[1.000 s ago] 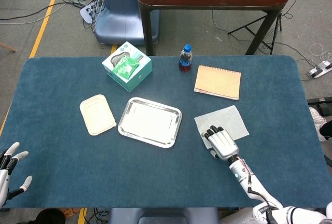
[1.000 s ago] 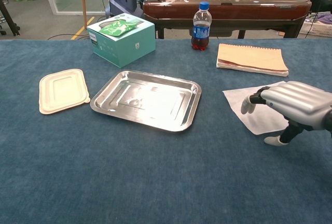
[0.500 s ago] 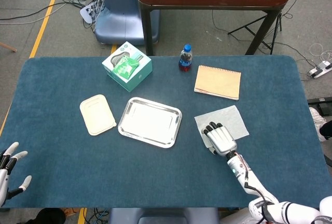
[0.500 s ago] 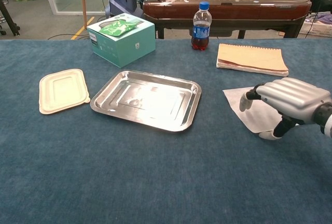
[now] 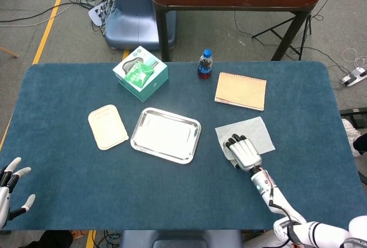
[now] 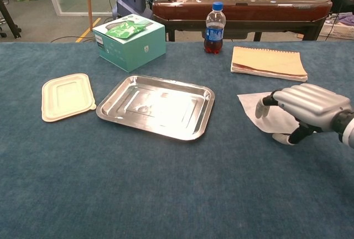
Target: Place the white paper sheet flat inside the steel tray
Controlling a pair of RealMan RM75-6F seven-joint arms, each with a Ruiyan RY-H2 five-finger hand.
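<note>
Movement: right hand [image 6: 307, 109] is creeping further over the white paper sheet [image 5: 256, 131], away from the table's near edge, palm down.
Right hand: fingers [image 5: 235, 142] are curling down over the sheet's near-left part, thumb tucking beneath at the paper's near edge in the chest view; whether it is already pinching the paper, or only pressing on it, cannot be told.
Left hand: it is idling open, fingers spread, holding nothing, at the near-left corner of the table [image 5: 8, 185], seen only in the head view.
Paper: it is lying on the blue table [image 5: 69, 144], toward the right side, its near corner bent up by the right hand, well apart from the tray and not yet lifted.
Steel tray [image 5: 166, 135]: it is sitting empty near the table's middle, left of the paper.
Surroundings: a cream lid [image 5: 107, 126] is lying just left of the tray, a teal box [image 5: 140, 73] and a bottle [image 5: 205, 64] are standing toward the far edge, a tan notebook [image 5: 241, 91] is lying just beyond the paper.
Meaning: the task is looking to be at the gathering stage, with the carry to the tray all to come.
</note>
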